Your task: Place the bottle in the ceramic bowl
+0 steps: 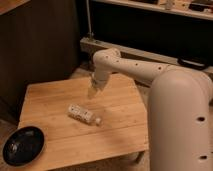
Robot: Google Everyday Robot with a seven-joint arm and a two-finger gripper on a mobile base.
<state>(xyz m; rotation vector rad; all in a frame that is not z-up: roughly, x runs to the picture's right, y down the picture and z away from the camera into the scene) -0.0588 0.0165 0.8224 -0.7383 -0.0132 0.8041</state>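
The bottle [82,114] is small and white with a white cap and lies on its side near the middle of the wooden table [50,100]. The ceramic bowl [23,145] is round, glossy and dark, and sits at the table's front left corner. My gripper [93,91] hangs from the white arm above the table, a little behind and to the right of the bottle, apart from it. It holds nothing that I can see.
A dark cabinet [40,45] stands behind the table on the left. A low shelf edge and a metal rail [150,52] run behind on the right. My large white arm [180,120] fills the right side of the view.
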